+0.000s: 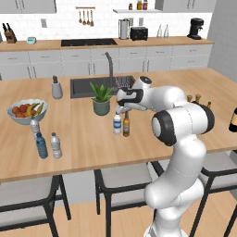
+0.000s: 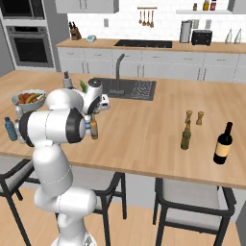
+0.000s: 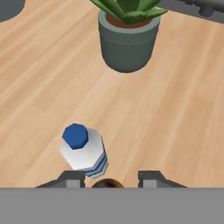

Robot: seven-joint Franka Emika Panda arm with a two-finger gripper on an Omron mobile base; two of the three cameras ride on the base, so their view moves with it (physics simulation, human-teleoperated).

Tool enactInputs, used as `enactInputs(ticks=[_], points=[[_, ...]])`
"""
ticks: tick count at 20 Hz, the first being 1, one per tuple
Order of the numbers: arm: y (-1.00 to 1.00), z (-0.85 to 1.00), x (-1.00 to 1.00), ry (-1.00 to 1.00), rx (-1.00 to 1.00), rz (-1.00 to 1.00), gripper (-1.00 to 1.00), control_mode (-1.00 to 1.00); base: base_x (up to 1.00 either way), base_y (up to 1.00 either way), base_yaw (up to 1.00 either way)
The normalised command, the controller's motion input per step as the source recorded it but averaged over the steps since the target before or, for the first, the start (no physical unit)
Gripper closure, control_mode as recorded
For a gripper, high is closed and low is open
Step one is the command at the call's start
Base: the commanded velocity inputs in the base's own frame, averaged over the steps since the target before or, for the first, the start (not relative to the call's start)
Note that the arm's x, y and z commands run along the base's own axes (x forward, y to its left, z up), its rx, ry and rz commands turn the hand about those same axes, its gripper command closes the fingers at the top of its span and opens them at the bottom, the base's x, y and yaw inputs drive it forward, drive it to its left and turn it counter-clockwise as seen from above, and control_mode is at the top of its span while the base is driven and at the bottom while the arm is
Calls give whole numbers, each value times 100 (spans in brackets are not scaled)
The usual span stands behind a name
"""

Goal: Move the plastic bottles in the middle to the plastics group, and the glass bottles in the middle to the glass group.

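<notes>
Pincer [image 3: 111, 177] above two bottles
Its fingers spread open over the slim dark brown glass bottle [image 1: 126, 124] (beside the blue-capped clear plastic bottle [image 3: 84, 151]) on the wooden worktop [image 1: 83, 139].

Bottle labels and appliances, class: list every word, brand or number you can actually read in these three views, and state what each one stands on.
No text can be read.
Water bottle: blue-and-white label, no legible words.
Brown glass bottle: yellowish label, too small to read.
Dark wine bottle: pale label, blurred.
Oven: no readable display.
</notes>
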Motion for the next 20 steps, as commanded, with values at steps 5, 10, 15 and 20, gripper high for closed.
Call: enactInputs(ticks=[5, 10, 15, 20], points=[[0, 0, 0, 0, 0, 0, 100, -100, 0, 0, 0], [0, 2, 0, -2, 0, 0, 100, -100, 0, 0, 0], [0, 34, -3, 0, 0, -4, 100, -100, 0, 0, 0], [-24, 38, -11, 0, 0, -14, 100, -100, 0, 0, 0]])
